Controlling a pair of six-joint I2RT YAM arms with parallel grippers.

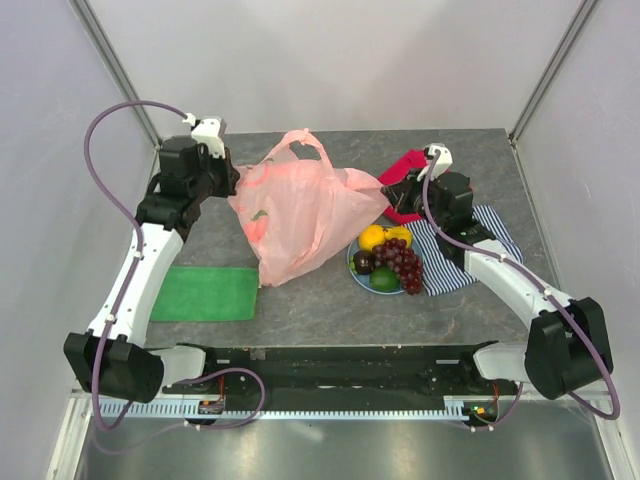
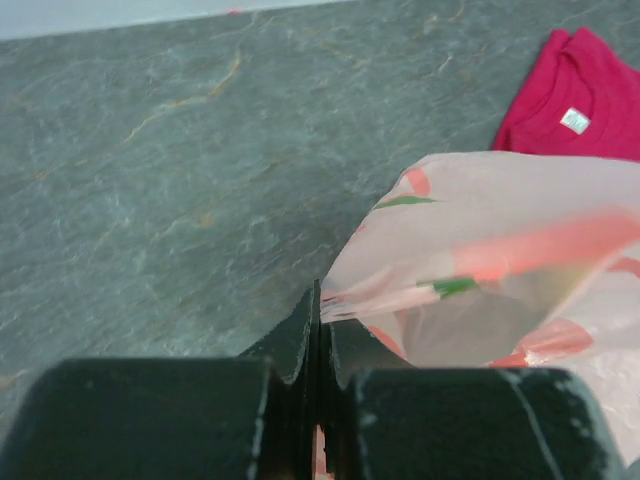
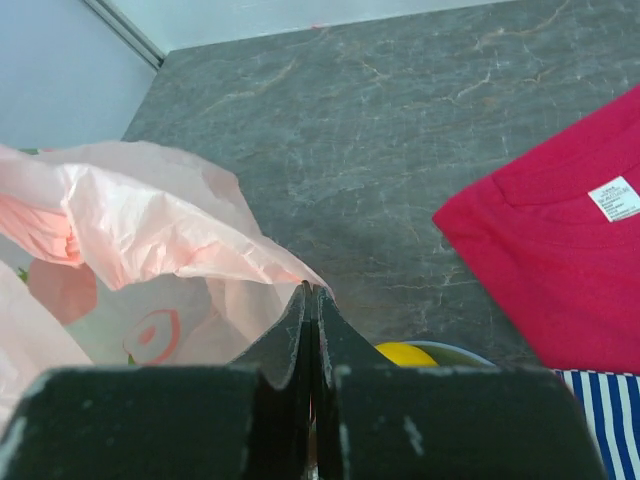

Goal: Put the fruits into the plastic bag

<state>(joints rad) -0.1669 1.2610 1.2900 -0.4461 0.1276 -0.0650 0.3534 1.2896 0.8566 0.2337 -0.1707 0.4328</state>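
Note:
The pink plastic bag [image 1: 295, 205] hangs stretched between both grippers above the table. My left gripper [image 1: 232, 182] is shut on the bag's left edge, seen in the left wrist view [image 2: 320, 300] with bag film [image 2: 480, 290] pinched. My right gripper [image 1: 392, 197] is shut on the bag's right edge, seen in the right wrist view [image 3: 312, 295] with the bag [image 3: 150, 240]. On the plate [image 1: 361, 275] lie the yellow-orange citrus [image 1: 373, 236], the dark red grapes [image 1: 402, 265], a dark round fruit [image 1: 364, 262] and a green fruit [image 1: 384, 279]. The citrus also shows in the right wrist view [image 3: 405, 353].
A red folded cloth [image 1: 405, 170] lies behind the right gripper, also in the wrist views [image 2: 575, 95] [image 3: 560, 260]. A blue-striped cloth [image 1: 465, 250] lies under the right arm. A green cloth [image 1: 208, 293] lies at the front left.

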